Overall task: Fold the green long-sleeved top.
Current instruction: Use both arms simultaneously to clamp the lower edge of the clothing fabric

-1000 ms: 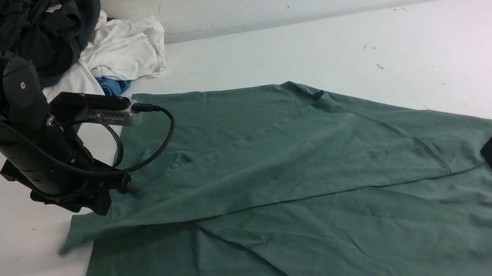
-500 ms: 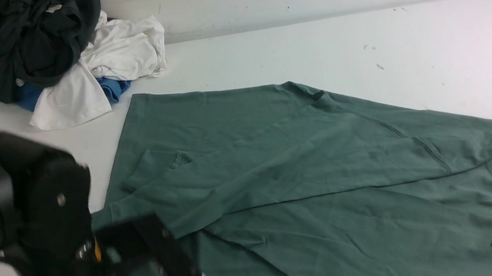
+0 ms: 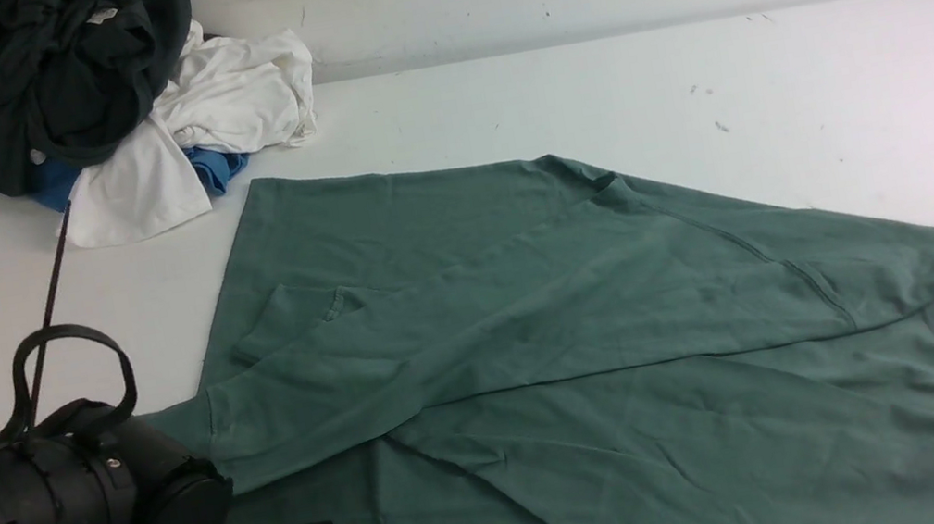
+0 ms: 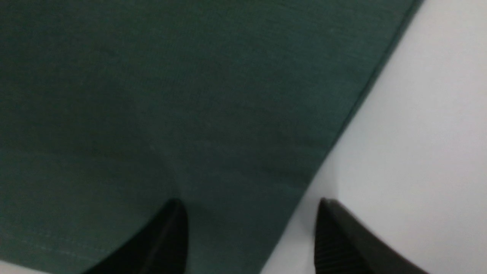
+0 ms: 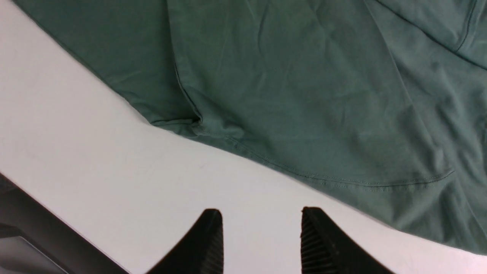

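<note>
I've got the right gripper [image 5: 260,228] with jaws parted, nothing between them, over the white table [image 5: 95,152], green long-sleeved top [image 5: 304,95] hem just beyond the tips.

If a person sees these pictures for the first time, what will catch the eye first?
The green long-sleeved top dominates: it lies spread across the white table, with one sleeve folded over its body. Next comes the pile of black, white and blue clothes at the table's far left corner, and the bulky black left arm in the near left foreground.
</note>
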Tool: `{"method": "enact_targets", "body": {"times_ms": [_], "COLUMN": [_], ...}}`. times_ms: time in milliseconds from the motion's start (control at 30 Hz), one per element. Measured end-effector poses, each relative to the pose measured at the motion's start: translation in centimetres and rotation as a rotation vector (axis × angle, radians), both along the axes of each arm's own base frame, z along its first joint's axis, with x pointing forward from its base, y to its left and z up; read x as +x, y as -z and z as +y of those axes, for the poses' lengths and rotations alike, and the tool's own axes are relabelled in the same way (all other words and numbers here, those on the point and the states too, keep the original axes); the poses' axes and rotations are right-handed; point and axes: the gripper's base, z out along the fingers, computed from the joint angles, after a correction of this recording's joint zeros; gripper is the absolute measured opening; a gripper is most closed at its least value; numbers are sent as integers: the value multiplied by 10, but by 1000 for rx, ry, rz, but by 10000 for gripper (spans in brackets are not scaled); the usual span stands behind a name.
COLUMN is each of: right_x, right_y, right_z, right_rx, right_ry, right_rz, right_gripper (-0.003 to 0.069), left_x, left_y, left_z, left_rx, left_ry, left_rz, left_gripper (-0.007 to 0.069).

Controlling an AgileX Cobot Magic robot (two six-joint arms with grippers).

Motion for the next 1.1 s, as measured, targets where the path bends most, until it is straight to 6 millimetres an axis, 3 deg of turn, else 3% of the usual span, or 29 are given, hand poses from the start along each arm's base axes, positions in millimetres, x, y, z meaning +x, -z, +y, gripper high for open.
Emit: {"method": "enact_targets", "body": {"times_ms": [133, 200, 267, 367, 567, 733, 1033, 1100], "right_x": [0, 1, 2, 4, 28, 45, 41, 37], "right_y": [0, 0, 0, 3, 21, 37, 38, 36], "right_z": [0, -1, -1, 0, 8, 14, 21, 25], "right_rx": [-3, -20, -39, -69, -190, -270, -186, -128], "right_ry": [-1, -17, -38, -69, -97, -99, -97, -118], "right_rz": [-2, -12, -22, -25, 42, 94, 143, 163], "right_gripper": [273, 273, 276, 293, 372, 397, 401, 401], "left_x": [1, 1, 1, 0, -1, -2, -8, -9], "left_y": [3, 4, 4, 4, 5, 2, -16, -17], "left_z": [0, 2, 3, 4, 6, 7, 10, 10], "left_rx": [34, 60, 75, 90, 118, 107, 43, 41], "left_ry": [-29, -59, -86, -126, -173, -190, -243, -235], "left_rz": [33, 44, 45, 42, 51, 30, -49, -49], "left_gripper": [325, 169, 69, 11, 1, 2, 4, 37]}}
